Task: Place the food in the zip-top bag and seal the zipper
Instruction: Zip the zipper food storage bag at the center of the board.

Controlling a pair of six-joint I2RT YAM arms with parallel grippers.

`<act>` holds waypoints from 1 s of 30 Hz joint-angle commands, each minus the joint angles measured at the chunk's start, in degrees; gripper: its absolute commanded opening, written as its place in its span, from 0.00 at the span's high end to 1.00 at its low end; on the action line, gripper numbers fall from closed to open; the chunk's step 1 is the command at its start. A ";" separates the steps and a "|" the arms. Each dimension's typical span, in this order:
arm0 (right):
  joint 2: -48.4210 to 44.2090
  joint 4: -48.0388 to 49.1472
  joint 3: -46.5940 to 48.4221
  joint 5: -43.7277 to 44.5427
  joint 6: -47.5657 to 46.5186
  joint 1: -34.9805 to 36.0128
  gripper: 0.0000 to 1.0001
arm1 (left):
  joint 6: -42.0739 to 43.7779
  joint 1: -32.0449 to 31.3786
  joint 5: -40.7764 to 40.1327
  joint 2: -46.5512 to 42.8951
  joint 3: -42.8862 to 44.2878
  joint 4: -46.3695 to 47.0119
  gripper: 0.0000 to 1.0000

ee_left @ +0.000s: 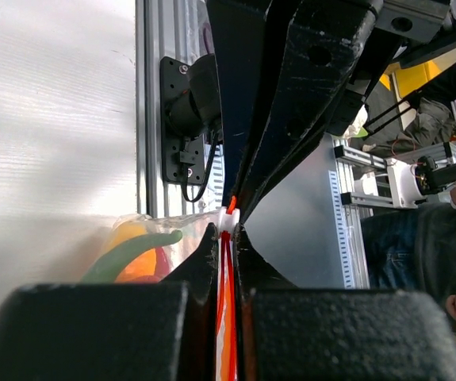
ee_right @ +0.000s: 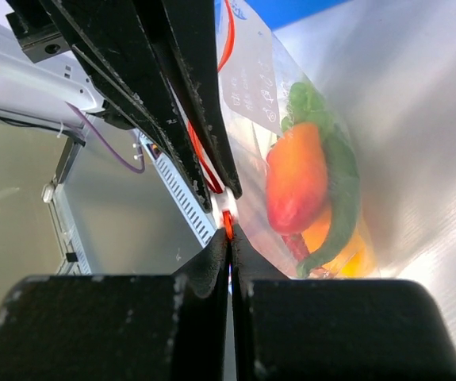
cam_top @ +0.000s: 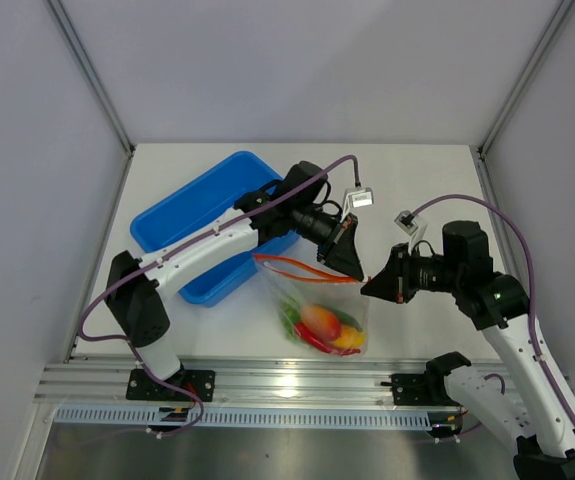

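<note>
Currently: one zip-top bag (cam_top: 297, 292), clear, limp, slippery film, hanging above the surface (cam_top: 417, 200) beside one blue tray (cam_top: 192, 205); I'd hold only its stiffer zipper (cam_top: 292, 262). Inside, light food (cam_top: 322, 325): I count roughly five pieces. Both the left end effector (cam_top: 353, 268) and right end effector (cam_top: 370, 289) are pinched shut on that strip.

I see white links and black joint housings on the left arm (cam_top: 205, 246) and right arm (cam_top: 529, 350), each trailed by a purple cable (cam_top: 454, 196). Left gripper (cam_top: 352, 265) and right gripper (cam_top: 373, 287) are matte black, fingers (ee_left: 323, 71) scuffed; a green dot (cam_top: 494, 295), possibly an indicator, marks the right arm.
</note>
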 commanded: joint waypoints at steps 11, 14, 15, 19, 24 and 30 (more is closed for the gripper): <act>-3.49 4.30 -0.56 2.93 3.10 -0.10 1.00 | 2.15 0.94 -0.31 -4.39 -3.17 -1.05 0.99; -3.58 4.39 -0.64 2.94 3.10 -0.10 1.00 | 2.67 1.11 -0.58 -4.92 -3.79 -1.75 1.00; -3.49 4.48 -0.82 2.76 3.01 -0.19 1.00 | 2.76 1.20 -0.58 -5.18 -3.88 -1.75 0.99; -2.09 3.17 -0.48 -2.15 1.26 -0.10 1.00 | 1.97 1.29 -0.23 -5.53 -3.97 -0.97 0.99; 1.08 1.05 1.90 -5.58 -2.34 -0.01 0.88 | 0.48 1.29 0.30 -5.18 -3.53 0.53 0.99; 2.22 1.40 2.08 -9.10 -2.09 -0.10 0.84 | -0.05 1.20 0.56 -5.27 -3.09 1.24 0.99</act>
